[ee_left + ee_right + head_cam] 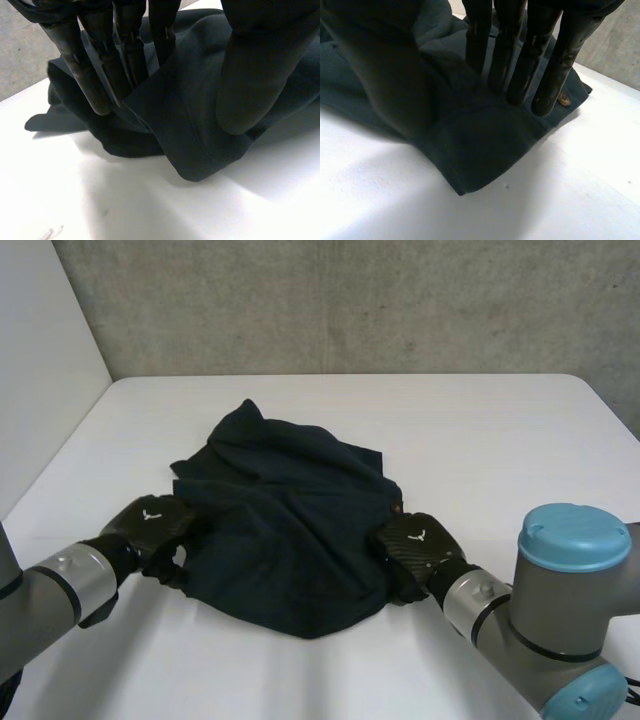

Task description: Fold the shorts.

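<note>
The shorts (290,520) lie bunched in the middle of the bench (520,420), my left robot hand (150,523) pinching their left edge between thumb and fingers, my right robot hand (415,545) pinching the right edge likewise. I should raise both edges level and together, so the fold lands flat

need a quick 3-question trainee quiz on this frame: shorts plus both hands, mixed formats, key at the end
1. True or false: the shorts lie flat and fully spread out on the table.
2. Where is the left hand on the shorts? A) at the side edge nearest its own arm; B) on the middle; C) not touching them.
3. Fill in: the right hand pinches a fold of the shorts between its fingers and its ____.

Key: 1 false, they are bunched and rumpled; 2 A; 3 thumb.
</note>
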Motion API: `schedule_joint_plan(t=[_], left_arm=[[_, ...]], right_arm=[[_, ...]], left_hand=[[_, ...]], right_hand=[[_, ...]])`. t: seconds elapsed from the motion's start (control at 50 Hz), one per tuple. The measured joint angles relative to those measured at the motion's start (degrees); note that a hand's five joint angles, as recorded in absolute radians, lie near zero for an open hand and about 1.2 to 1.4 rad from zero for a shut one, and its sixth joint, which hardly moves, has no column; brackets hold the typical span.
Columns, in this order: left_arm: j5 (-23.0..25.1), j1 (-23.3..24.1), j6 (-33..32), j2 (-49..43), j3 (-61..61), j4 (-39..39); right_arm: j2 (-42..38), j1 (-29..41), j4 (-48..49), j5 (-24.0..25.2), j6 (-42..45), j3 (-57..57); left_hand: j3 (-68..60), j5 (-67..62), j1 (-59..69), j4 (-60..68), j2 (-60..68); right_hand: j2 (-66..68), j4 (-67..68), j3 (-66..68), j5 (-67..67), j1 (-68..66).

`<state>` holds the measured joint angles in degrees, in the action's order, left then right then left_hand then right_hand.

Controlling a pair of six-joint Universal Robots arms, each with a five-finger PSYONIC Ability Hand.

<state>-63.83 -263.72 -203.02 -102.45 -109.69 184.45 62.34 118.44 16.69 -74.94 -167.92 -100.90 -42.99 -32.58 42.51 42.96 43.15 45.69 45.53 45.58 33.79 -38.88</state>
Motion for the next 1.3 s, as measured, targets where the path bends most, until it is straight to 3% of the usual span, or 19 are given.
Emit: schedule_joint_plan(t=[0.02,0.08,0.1,0.16,0.3,0.42,0.5,0.52,0.68,0.82,0.98,1.12,1.18,1.3], left_arm=[[-0.20,0.30,0.01,-0.10,-0.10,0.20],[-1.40,1.22,0.01,-0.34,-0.27,0.95],[-1.76,1.42,0.01,-0.37,-0.29,1.11],[-3.47,2.29,0.01,-0.41,-0.29,1.81],[-7.83,5.00,-0.32,1.00,0.79,3.48],[-15.88,9.61,-0.65,12.51,6.77,4.09],[-18.77,10.97,-0.72,19.05,10.42,3.66],[-19.70,11.48,-0.77,21.93,12.28,3.11],[-20.67,13.07,-2.44,26.38,17.67,-2.43],[-21.15,15.37,-6.72,17.59,17.82,-5.94],[-25.49,17.05,-7.81,2.08,20.81,-5.56],[-32.77,18.78,-11.32,-14.73,40.25,-4.12],[-34.34,19.49,-12.94,-18.73,51.29,-2.19],[-39.19,21.43,-14.46,-22.31,75.35,13.01]], right_arm=[[-0.31,0.22,-0.11,-0.09,-0.01,0.37],[-0.76,0.61,-0.48,-0.23,-0.03,1.36],[-0.73,0.61,-0.58,-0.22,-0.02,1.50],[-0.06,0.48,-1.20,-0.14,0.09,1.95],[6.04,0.10,-4.20,0.01,2.54,3.28],[17.87,0.07,-14.31,-1.31,13.13,10.64],[19.72,0.11,-17.85,-2.36,15.75,13.57],[22.06,0.23,-25.64,-4.99,20.44,20.70],[21.23,0.66,-38.32,-8.95,26.70,34.79],[11.66,0.91,-42.99,-9.55,30.51,41.47],[2.34,1.00,-42.69,-9.47,30.74,41.69],[-8.21,1.09,-37.43,-11.23,30.53,50.45],[-10.17,1.18,-31.25,-12.82,30.48,57.09],[-8.79,1.34,-3.03,-14.58,30.19,67.67]], left_hand=[[-1.88,-1.92,2.01,1.96,2.07],[-5.73,-5.82,5.69,5.97,5.89],[-5.73,-5.82,5.69,5.97,5.89],[-21.36,-21.42,20.99,21.75,21.79],[-24.88,-23.25,21.40,25.27,25.02],[-24.88,-23.25,21.40,25.28,25.02],[-24.89,-23.25,21.40,25.29,25.02],[-24.89,-23.25,21.40,25.29,25.03],[-24.89,-23.25,21.40,25.31,25.03],[-25.06,-23.25,21.40,25.33,25.19],[-25.15,-23.25,21.40,25.53,25.29],[-25.21,-23.25,21.37,25.54,25.29],[-25.26,-23.25,21.37,25.55,25.30],[-25.27,-23.25,21.37,25.56,25.30]], right_hand=[[11.08,10.32,11.07,9.80,-7.28],[21.03,21.52,19.91,20.85,-14.64],[21.12,22.22,20.49,21.47,-15.09],[21.12,22.46,20.70,21.50,-15.35],[21.12,22.47,20.71,21.50,-15.35],[21.12,22.70,20.71,21.50,-15.35],[21.12,22.70,20.71,21.50,-15.35],[21.12,22.71,20.71,21.50,-15.35],[21.12,22.71,21.30,21.50,-15.35],[21.12,22.71,21.78,21.50,-15.36],[21.12,22.71,22.38,21.50,-15.36],[21.12,22.71,22.38,21.50,-15.36],[21.12,22.71,22.38,21.51,-15.36],[21.12,22.72,22.38,21.50,-16.10]])
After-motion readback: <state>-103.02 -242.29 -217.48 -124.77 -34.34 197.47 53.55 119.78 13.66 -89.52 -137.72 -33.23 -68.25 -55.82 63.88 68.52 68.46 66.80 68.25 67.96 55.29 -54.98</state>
